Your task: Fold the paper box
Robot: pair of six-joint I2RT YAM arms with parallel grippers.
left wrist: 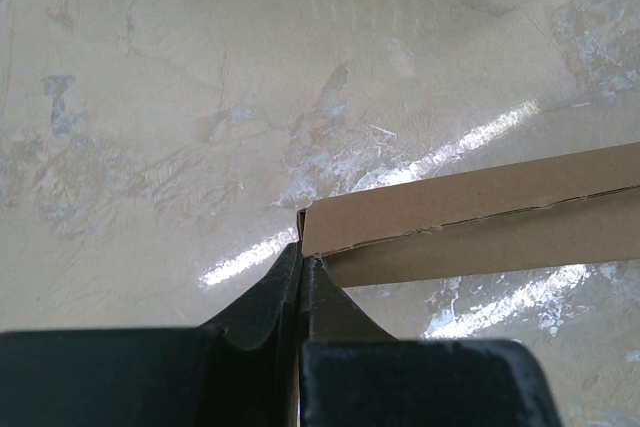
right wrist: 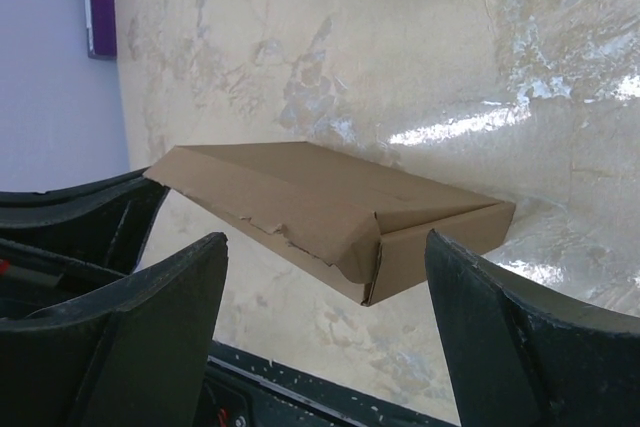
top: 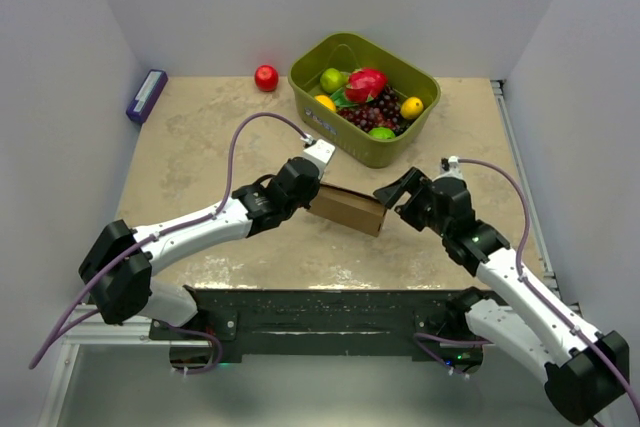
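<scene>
At centre frame, the left gripper (left wrist: 302,259) is pinched shut on the left corner of the paper box (top: 348,208), while the right gripper (top: 392,197) stands spread around its other end. Folding looks midway; next, the right likely must close on a flap. Beyond, at upper centre, a green basket (top: 385,152) holds mixed fruit.

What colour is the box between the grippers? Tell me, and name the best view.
The box is plain unprinted brown; the right wrist view shows it best.
</scene>
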